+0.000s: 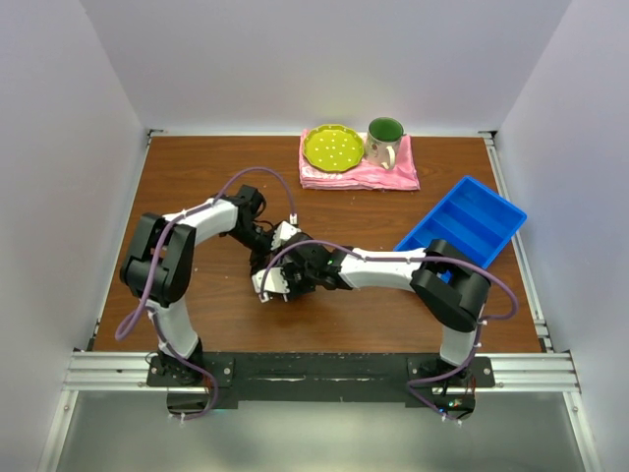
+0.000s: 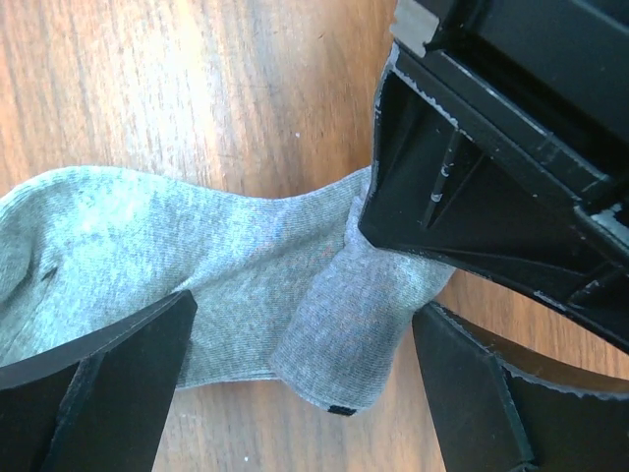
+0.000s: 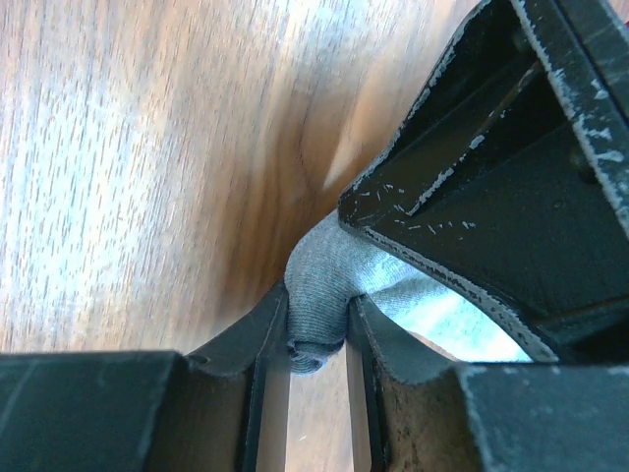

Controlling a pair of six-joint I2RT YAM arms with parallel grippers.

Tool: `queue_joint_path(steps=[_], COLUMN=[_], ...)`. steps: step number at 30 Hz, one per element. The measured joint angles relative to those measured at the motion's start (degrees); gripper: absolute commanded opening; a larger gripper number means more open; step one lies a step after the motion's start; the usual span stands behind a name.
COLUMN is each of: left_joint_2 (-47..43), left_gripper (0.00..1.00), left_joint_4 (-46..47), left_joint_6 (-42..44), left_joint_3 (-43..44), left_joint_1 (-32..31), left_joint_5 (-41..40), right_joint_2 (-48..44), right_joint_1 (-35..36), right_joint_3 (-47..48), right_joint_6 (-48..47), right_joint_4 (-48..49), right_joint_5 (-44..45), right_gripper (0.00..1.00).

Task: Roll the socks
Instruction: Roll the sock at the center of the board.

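**One grey sock point(image 2: 197, 265), pinched at a fold**

A single plain grey knit sock lies mid-table point(image 1: 197, 177), one end doubled over. The right gripper point(image 3: 316, 295) is clenched on that fold. The left gripper point(image 2: 305, 310) is released, its fingers straddling it. Well behind are one pink cloth point(image 1: 388, 177), one plate point(image 1: 332, 147), one mug point(image 1: 384, 138) and one blue tray point(image 1: 482, 211).

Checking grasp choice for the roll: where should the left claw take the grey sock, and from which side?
Probably take the sock at its doubled-over end, from above: that bunch stands thicker than the flat length and lies between the fingers of the open left claw. Keep off the fold the right claw pinches.
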Motion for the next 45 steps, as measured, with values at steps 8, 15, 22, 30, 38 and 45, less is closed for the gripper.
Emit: queue_joint_path(steps=[8,15,22,30,38,45], left_joint_2=[-3.80,0.55,1.38,-0.66,-3.56,-6.38], left_gripper=[0.98,1.00,1.00,1.00,1.00,0.98], left_joint_4=[-1.03,-9.64,-11.28,-11.91,-11.17,-11.15], left_joint_6=[4.63,14.64,18.29,20.31,26.34,34.53], left_joint_3=[-1.62,0.09,0.87,3.04,0.68,-5.05], left_joint_1=[3.04,3.28,9.25,17.51,23.87,23.98], left_joint_5=[1.09,4.04,7.41,15.08,17.57,14.43], right_joint_2=[0.87,1.16,2.10,3.50,6.62,12.39], right_joint_1=[-0.35,-0.94,-0.94,-1.01,-2.25,-6.62], right_joint_3=[0.90,1.36,2.54,4.68,10.54,20.90], right_joint_6=[2.99,5.42,6.29,6.36,6.23,6.14], right_joint_4=[0.66,0.61,0.63,-0.92,-6.60,-17.79], right_joint_5=[-0.55,-0.85,-0.57,-0.46,-3.19,-12.55], right_gripper=[0.00,0.00,0.00,0.00,0.00,0.00])
